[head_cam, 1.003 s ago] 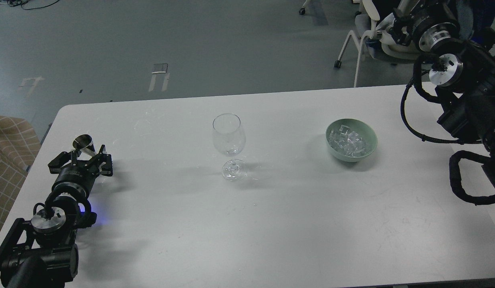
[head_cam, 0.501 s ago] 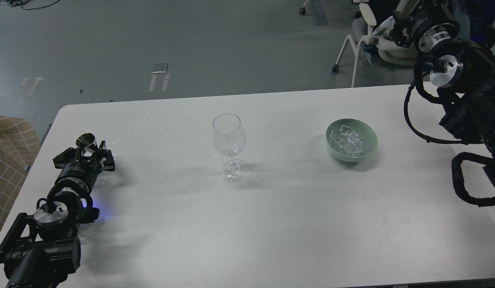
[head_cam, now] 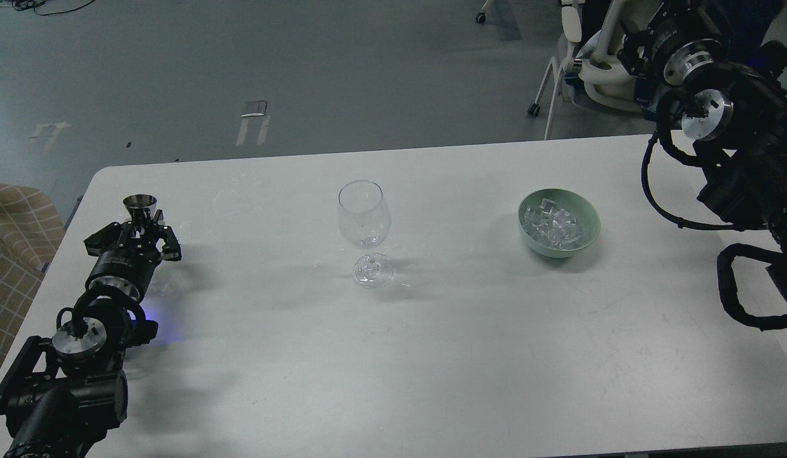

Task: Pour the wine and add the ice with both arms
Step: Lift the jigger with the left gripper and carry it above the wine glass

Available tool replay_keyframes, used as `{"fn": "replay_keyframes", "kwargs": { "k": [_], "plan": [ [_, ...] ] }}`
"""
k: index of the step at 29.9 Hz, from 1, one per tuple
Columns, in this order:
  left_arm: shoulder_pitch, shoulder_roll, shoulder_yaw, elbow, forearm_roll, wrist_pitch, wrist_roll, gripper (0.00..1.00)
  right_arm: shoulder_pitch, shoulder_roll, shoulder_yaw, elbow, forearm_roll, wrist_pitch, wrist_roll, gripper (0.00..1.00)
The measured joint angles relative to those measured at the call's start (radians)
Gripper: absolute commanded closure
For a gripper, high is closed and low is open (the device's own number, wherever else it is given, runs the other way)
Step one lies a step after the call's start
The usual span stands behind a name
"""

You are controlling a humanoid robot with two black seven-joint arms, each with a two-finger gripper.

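- Near the left edge of the white table, my left arm reaches in from the near-left corner and lies low over the tabletop.
- My left gripper is at a small metal measuring cup close to the far-left corner. The cup stands upright with its wide mouth up. The fingers are closed in around its narrow waist, gripping it.
- Around the middle of the table stands an upright wine glass. Its bowl looks clear and I can see no liquid in it. It stands well apart from both grippers.
- Toward the right edge sits a pale green bowl, level with the glass. It holds the ice, a heap of small clear cubes, all inside the rim.
- Over the far-right corner is my right arm, raised well above the table, with its black hoses looping down beside the right edge.
- My right gripper is at the top of that arm, with its fingers out of my view, so I cannot tell whether they are open or closed.
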Motion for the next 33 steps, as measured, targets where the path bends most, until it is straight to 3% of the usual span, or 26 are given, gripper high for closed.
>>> {"fn": "replay_keyframes", "kwargs": {
  "k": [8, 14, 33],
  "plan": [
    [-0.002, 0.007, -0.003, -0.031, -0.024, -0.034, 0.001, 0.82, -0.003, -0.003, 0.0, 0.0, 0.0, 0.0, 0.0, 0.0],
    [0.007, 0.028, -0.005, -0.157, -0.064, -0.017, 0.0, 0.84, -0.003, -0.003, 0.0, 0.0, 0.0, 0.0, 0.0, 0.0],
    [0.107, -0.011, 0.032, -0.66, -0.064, 0.306, 0.012, 0.85, -0.019, -0.055, 0.001, 0.0, 0.003, 0.001, 0.004, 0.0]
  ]
}}
